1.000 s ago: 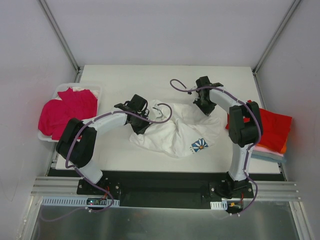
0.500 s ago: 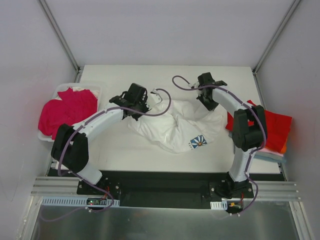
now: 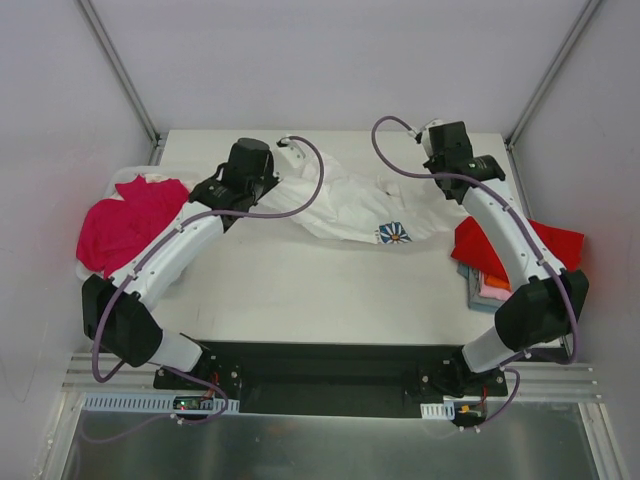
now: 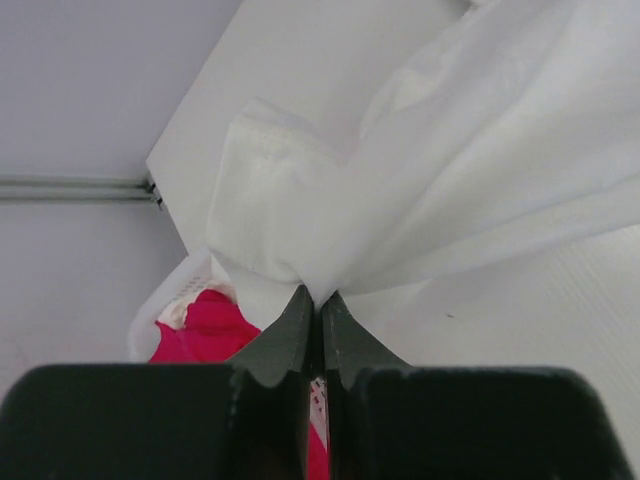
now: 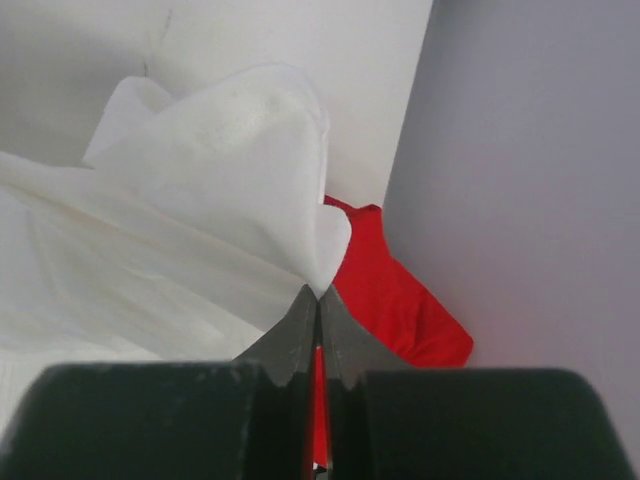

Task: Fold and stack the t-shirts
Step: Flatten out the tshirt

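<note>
**Item:** white t-shirt [image 3: 340, 198] with a daisy print [image 3: 395, 234].

**Location:** far half of the bench [image 3: 300, 290], strung between both arms. Its middle sags in creases.

**Holds:**
- The left claw [image 4: 312, 295] is clenched on a bunched pinch at the shirt's left end.
- The right claw [image 5: 318, 290] is clenched on a thin fold at its right end.

**Hazards, as judged:**
- Both pinches look shallow, so spreading the arms further could pull the cloth free.
- The claws may not hold matching corners, which would lay the shirt down skewed or twisted.
- The trailing hem could fold under itself.

**Adjacent:**
- The red t-shirt [image 3: 520, 248] stack lies close to the right arm, and a low sweep might disturb it.
- The magenta t-shirts [image 3: 130, 225] sit in the bin [image 3: 192, 173] on the left.
</note>
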